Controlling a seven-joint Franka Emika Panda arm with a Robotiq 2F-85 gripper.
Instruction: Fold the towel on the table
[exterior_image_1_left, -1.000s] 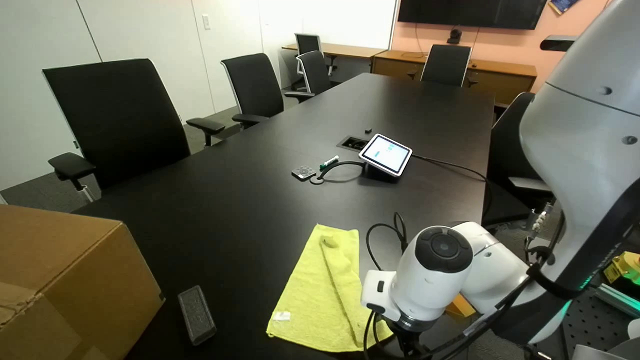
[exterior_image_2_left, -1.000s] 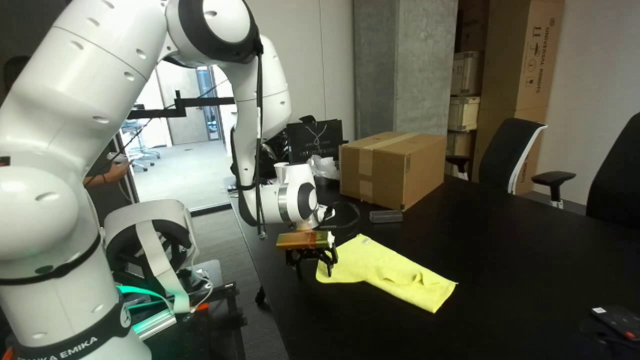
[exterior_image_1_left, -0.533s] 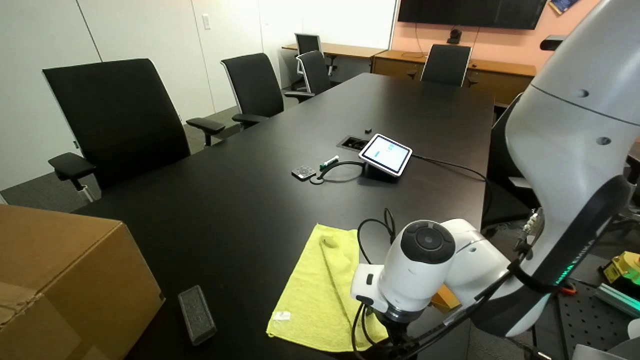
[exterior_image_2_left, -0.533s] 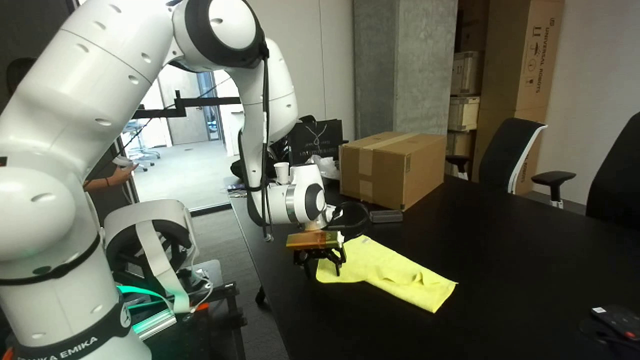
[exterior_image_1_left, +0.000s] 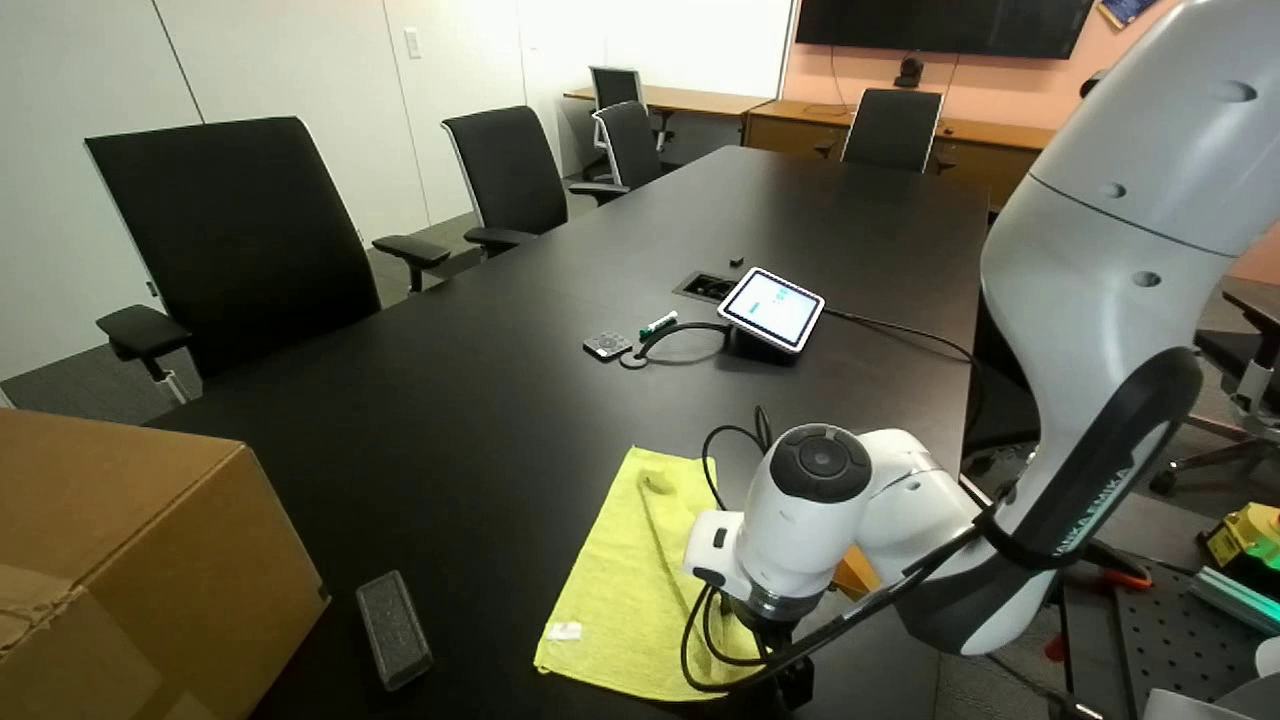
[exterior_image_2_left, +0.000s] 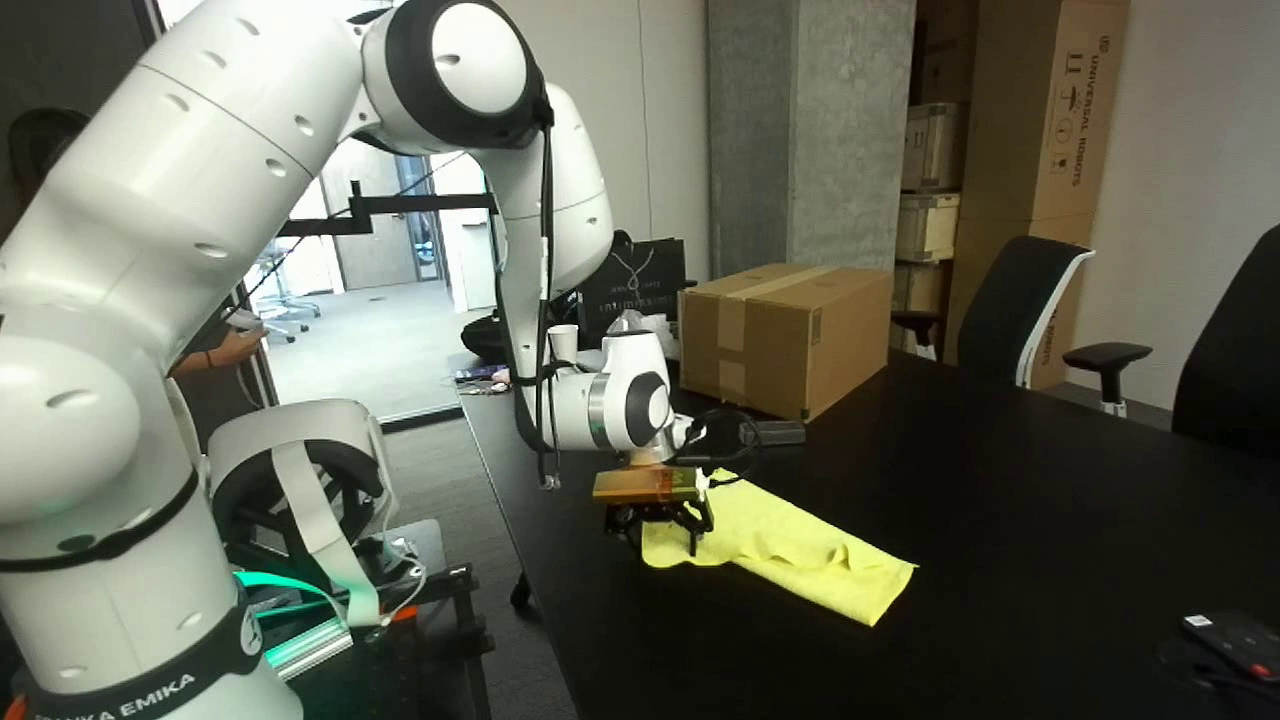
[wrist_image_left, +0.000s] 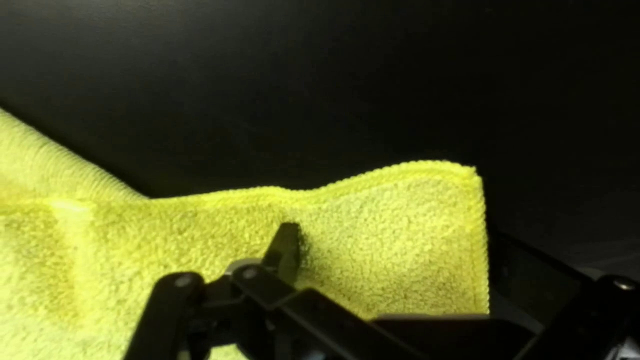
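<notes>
The yellow-green towel (exterior_image_2_left: 800, 545) lies on the black table (exterior_image_1_left: 480, 450), with a ridge-like crease along it and a white tag at one corner. In the wrist view the corner of the towel (wrist_image_left: 400, 240) spreads between the spread fingers of my gripper (wrist_image_left: 392, 230). One finger (wrist_image_left: 286, 247) stands against the cloth, which dips beside it; the dark opposite one is just past the hemmed edge. An exterior view has the gripper (exterior_image_2_left: 664, 546) pointing down, low over the towel's near end. In an exterior view the arm's wrist (exterior_image_1_left: 800, 530) hides part of the towel.
A cardboard box (exterior_image_2_left: 780, 340) and a dark eraser-like block (exterior_image_1_left: 394, 630) sit beyond the towel. Farther along the table are a tablet (exterior_image_1_left: 772, 310), a green marker (exterior_image_1_left: 658, 325) and a small square pad (exterior_image_1_left: 607, 346). A loose cable (exterior_image_1_left: 715, 460) hangs around the wrist.
My gripper has travelled farther in over the towel, away from the robot's base, and a little lower. The towel has slid slightly the same way. The jaws still stand apart.
</notes>
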